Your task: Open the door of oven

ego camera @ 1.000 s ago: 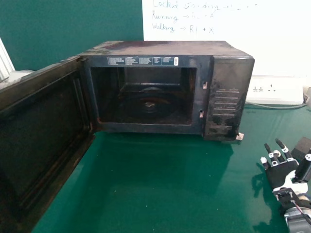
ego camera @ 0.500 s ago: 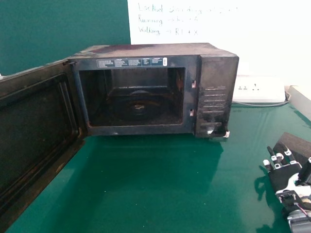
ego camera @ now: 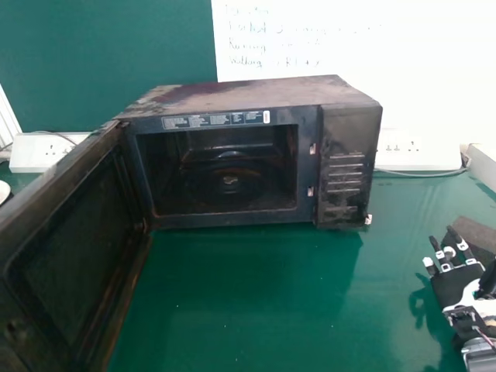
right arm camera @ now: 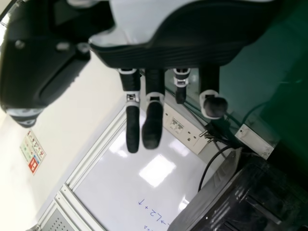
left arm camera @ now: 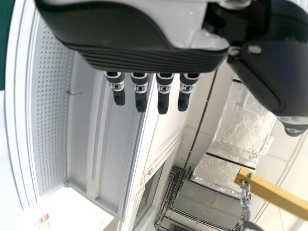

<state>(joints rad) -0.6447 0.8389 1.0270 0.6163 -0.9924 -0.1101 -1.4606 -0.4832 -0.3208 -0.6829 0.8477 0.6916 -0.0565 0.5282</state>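
Tabletop (ego camera: pixel 248 310), glossy green, beneath the open oven (ego camera: pixel 267 94), whiteboard (ego camera: pixel 341 58) behind.

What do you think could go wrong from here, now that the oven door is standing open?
The door swings well out toward the robot's side of the table, so the left hand, if lowered carelessly, might bump it and push it partly shut.
The right hand lies close to a dark block and could nudge it when it moves.
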